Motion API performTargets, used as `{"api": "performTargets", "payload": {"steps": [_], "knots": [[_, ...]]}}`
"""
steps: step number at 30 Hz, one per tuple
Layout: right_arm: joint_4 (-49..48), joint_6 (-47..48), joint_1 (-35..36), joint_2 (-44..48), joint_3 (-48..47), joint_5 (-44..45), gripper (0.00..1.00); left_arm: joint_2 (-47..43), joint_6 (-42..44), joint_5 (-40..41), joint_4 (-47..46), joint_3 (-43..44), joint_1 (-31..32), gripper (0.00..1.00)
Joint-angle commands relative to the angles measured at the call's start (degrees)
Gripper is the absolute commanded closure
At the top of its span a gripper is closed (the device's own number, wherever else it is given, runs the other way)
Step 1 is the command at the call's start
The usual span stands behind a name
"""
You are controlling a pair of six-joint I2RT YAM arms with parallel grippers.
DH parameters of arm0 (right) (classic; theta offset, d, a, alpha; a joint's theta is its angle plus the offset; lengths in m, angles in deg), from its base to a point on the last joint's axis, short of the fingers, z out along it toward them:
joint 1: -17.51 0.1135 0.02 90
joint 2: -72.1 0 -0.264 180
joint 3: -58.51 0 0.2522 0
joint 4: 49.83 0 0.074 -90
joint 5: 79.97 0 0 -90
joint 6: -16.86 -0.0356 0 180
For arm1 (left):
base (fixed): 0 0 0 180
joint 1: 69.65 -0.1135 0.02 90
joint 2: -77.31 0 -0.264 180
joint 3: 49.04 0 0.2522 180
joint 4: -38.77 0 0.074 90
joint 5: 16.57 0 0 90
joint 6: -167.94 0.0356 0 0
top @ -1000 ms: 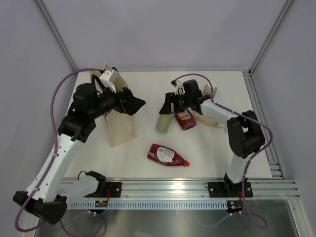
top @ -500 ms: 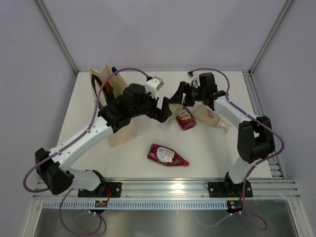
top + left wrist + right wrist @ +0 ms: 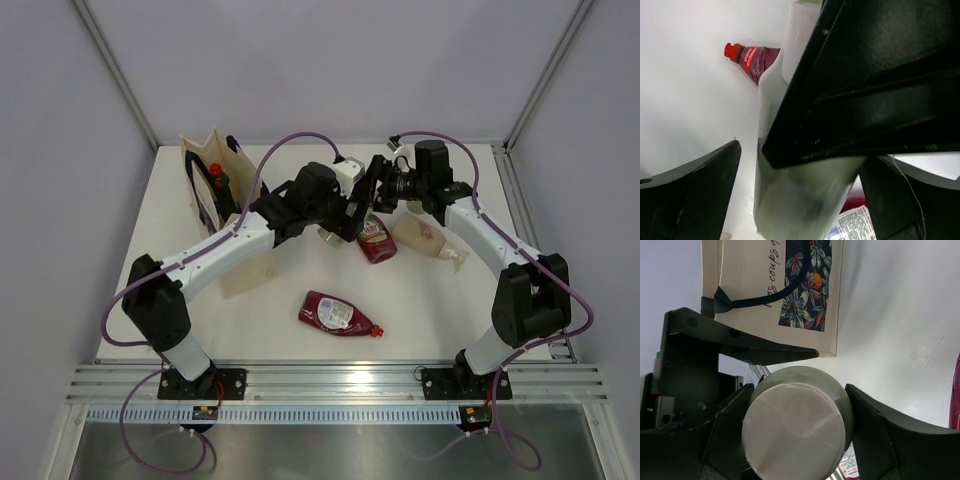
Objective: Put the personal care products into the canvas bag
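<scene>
We judge the task to be at an early stage. The canvas bag (image 3: 240,255) stands upright near the left rear corner of the counter (image 3: 450,310). One green bottle with a red cap (image 3: 216,180) shows in its mouth, so we count one product as placed.

At the counter's middle, toward the rear, the left pincer (image 3: 795,197) stands wide apart on either side of a pale green bottle (image 3: 797,427) without closing on it. The right pincer (image 3: 799,435) grips that same bottle, its white cap facing the right wrist camera. We read this as a hand-over.

Four products remain on the counter:
- a dark red bottle (image 3: 340,313) toward the front edge;
- a second dark red bottle (image 3: 375,241) at the middle;
- a beige-pink bottle (image 3: 428,238) toward the right edge;
- another product at the rear right, partly hidden under the right pincer.

Writing: the bag carries a script line in which we read "coups", beside a dark floral print. The bottle labels are too small to read.
</scene>
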Motion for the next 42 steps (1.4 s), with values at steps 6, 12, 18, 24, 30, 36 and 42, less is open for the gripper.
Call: {"api": "performTargets", "payload": {"steps": [6, 12, 18, 24, 30, 36, 42], "knots": [[-5.8, -7.7, -0.4, 5.7, -0.9, -6.9, 1.00, 1.7, 0.2, 7.5, -2.9, 2.5, 0.4, 0.33], [-5.5, -4.7, -0.4, 5.5, -1.2, -8.8, 0.76, 0.1, 1.6, 2.9, -2.7, 2.7, 0.3, 1.00], [1.3, 9.5, -0.5, 6.0, -4.3, -8.6, 0.18, -4.2, 1.7, -10.6, -3.1, 0.8, -1.3, 1.00], [-0.1, 12.3, -2.4, 6.6, -4.1, -13.3, 0.00, -7.0, -2.0, -17.3, -5.5, -2.2, -3.6, 1.00], [0.1, 14.0, -6.4, 5.9, -5.5, -13.9, 0.00, -8.8, -3.5, -21.1, -4.2, -2.6, -4.9, 1.00], [2.7, 18.2, -11.8, 5.9, -8.4, -14.0, 0.01, -11.1, -5.9, -21.5, 1.6, 3.6, -7.7, 1.00], [8.4, 24.8, -15.5, 6.7, -7.7, -13.1, 0.00, -15.6, -12.9, -24.0, 1.0, 8.7, -17.0, 1.00]]}}
